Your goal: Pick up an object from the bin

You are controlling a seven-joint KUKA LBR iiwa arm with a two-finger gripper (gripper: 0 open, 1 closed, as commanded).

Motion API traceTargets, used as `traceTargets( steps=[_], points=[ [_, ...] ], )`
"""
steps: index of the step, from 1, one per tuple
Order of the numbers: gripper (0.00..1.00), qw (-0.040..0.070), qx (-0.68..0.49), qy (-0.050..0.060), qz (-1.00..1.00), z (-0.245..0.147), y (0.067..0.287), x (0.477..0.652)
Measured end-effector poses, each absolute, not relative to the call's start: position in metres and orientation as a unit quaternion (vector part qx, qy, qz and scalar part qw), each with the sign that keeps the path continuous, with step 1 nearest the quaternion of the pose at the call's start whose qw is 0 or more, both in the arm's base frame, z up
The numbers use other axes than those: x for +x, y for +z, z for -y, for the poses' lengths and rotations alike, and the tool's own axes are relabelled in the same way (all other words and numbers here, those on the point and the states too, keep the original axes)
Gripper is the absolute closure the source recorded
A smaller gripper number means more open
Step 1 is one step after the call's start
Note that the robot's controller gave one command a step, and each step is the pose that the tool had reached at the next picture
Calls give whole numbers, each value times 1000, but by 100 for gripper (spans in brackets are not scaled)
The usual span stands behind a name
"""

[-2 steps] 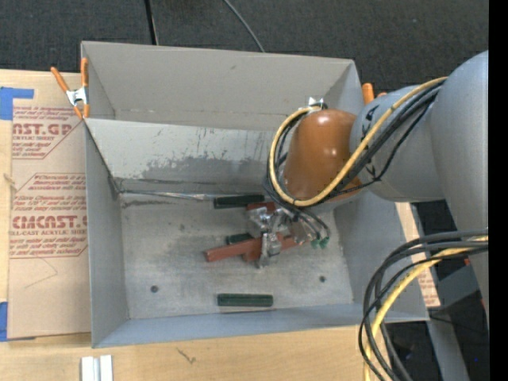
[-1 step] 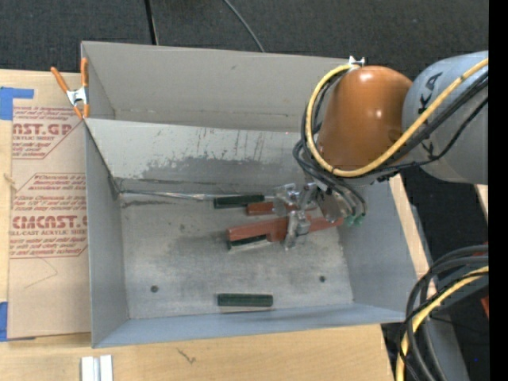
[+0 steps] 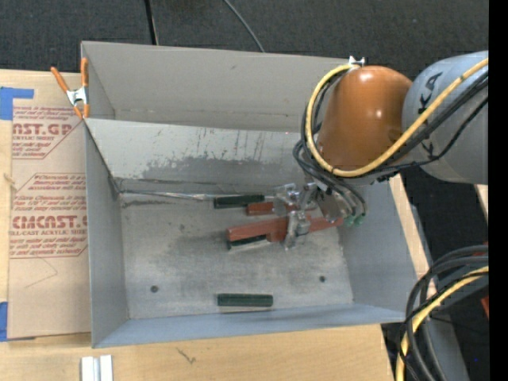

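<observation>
Hanging over the right half of the grey metal bin (image 3: 198, 78), the gripper (image 3: 294, 219) sits low on a long reddish-brown bar (image 3: 252, 232) that lies flat and nearly level across the middle of the floor. The metal parts of the claw cross the bar towards its right end, but whether the claw is open or clamped on it cannot be told from this angle. A dark, flat bar (image 3: 248, 244) lies just under the red one, touching its lower edge. Behind them, near the foot of the back wall, a dark green bar (image 3: 236, 202) lies end to end with a short reddish-brown piece (image 3: 259, 208), whose right end comes close to the claw. A further dark green bar (image 3: 244, 299) lies well apart, alone by the front wall. All of these are slim, straight, rectangular sticks with a matt surface. The bin's floor and sloping walls are dull sheet metal, scuffed and streaked with scratches. Above the claw, the wrist's smooth, rounded orange cover (image 3: 361, 117), ringed by a yellow and black cable (image 3: 311, 125), hides the bin's right rear corner.
</observation>
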State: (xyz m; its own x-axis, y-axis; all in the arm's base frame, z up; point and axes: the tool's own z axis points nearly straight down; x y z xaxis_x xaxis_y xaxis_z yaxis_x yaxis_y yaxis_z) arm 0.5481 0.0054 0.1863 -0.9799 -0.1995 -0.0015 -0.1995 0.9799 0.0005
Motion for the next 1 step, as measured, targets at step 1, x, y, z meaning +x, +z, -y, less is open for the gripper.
traceTargets(
  steps=[1],
  points=[
    [100,1,-103,0,-995,4,282,544]
  ],
)
